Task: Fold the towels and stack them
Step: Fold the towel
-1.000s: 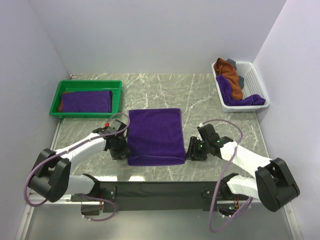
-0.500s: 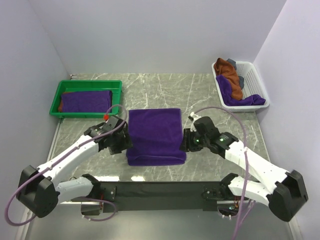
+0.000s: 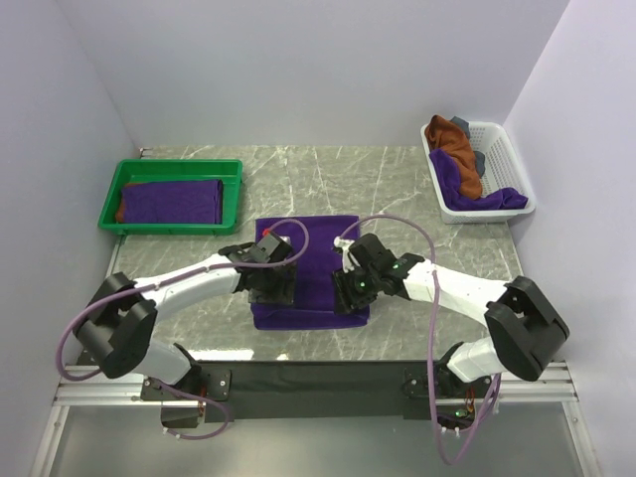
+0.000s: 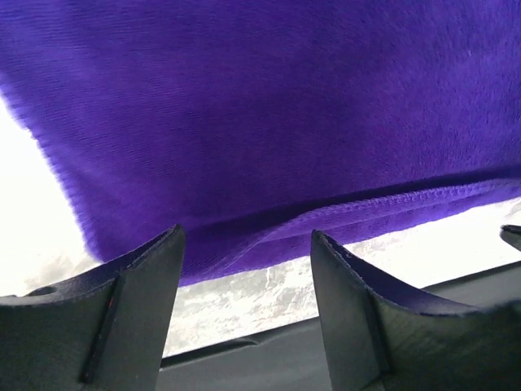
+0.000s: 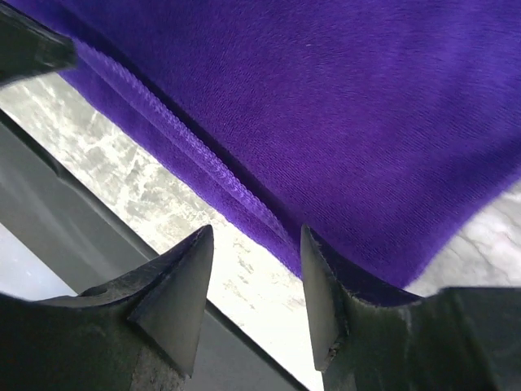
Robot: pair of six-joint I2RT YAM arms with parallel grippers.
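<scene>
Top external view: purple towel (image 3: 310, 260) lies flat at mid-surface, between the two arms and nearer their bases than the far wall. It is roughly rectangular. Long axis judged to run away from the arms, with short edges facing near and far. Both wrist views show a doubled hem along the near edge, so it looks like two layers there.

Left claw (image 4: 244, 236): fingers spread, nothing between them, cloth just beyond the tips. Right claw (image 5: 256, 232): likewise parted and empty, over the near hem. From above, each sits over the towel's near half, one toward each side edge.

Step in hand (judgement): taking the near edge for the next fold.
- Pinch both layers at each corner, not only the top one.
- Lift level and together, keeping the cloth taut between the claws.
- Carry to the far edge and match the hems before letting go.

Outward: green tray (image 3: 111, 194) far left holds a folded purple towel (image 3: 171, 202). White basket (image 3: 517, 169) far right holds a rust-brown towel (image 3: 455, 144) and more purple cloth.
</scene>
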